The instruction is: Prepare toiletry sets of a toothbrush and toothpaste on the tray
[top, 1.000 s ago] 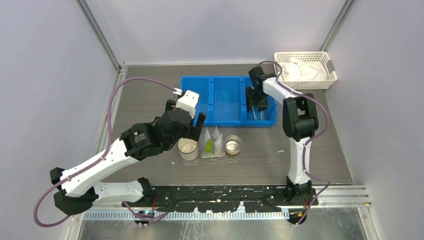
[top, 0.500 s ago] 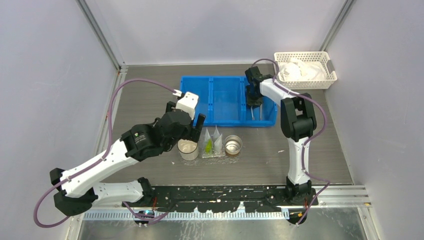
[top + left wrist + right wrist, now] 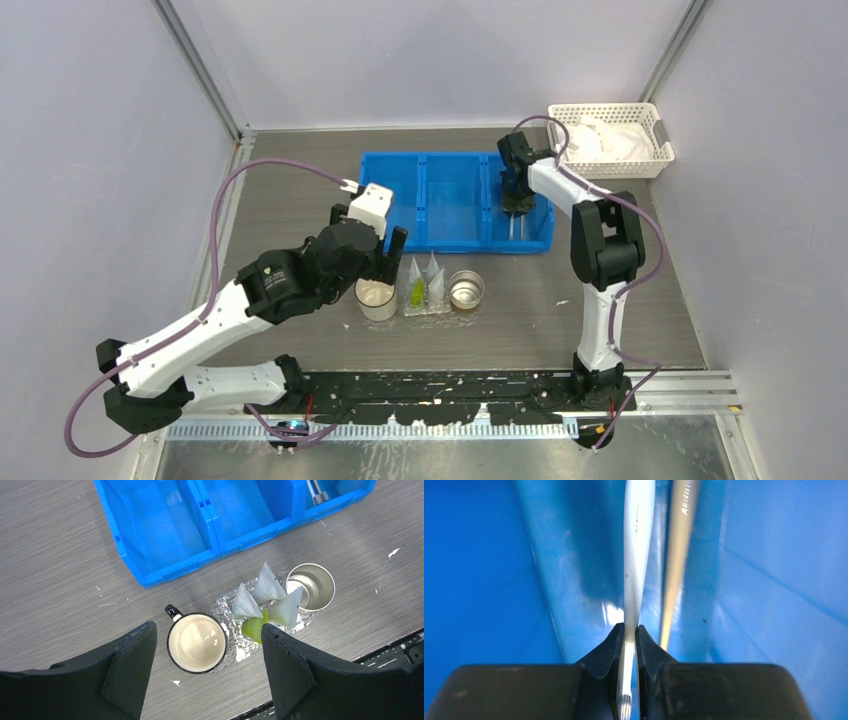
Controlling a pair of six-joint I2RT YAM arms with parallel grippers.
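My right gripper [image 3: 630,630] is down in the right compartment of the blue bin [image 3: 450,200], shut on a white toothbrush [image 3: 636,555]. A second, beige toothbrush [image 3: 676,555] lies beside it. In the top view that gripper [image 3: 515,203] hides most of both. The clear tray [image 3: 225,611] sits in front of the bin and holds clear-wrapped toiletry sets [image 3: 265,586], one with green contents [image 3: 252,628]. My left gripper [image 3: 207,627] hangs open above a cream mug [image 3: 196,642], with nothing between its fingers. No separate toothpaste can be made out.
A steel cup [image 3: 466,290] stands right of the tray [image 3: 425,306], and the mug [image 3: 376,297] left of it. A white lattice basket [image 3: 610,140] with white wrapped items sits at the back right. The bin's left and middle compartments hold nothing.
The right gripper's jaws have closed onto the white toothbrush inside the bin's right compartment. The left arm has drifted slightly, staying open over the mug.
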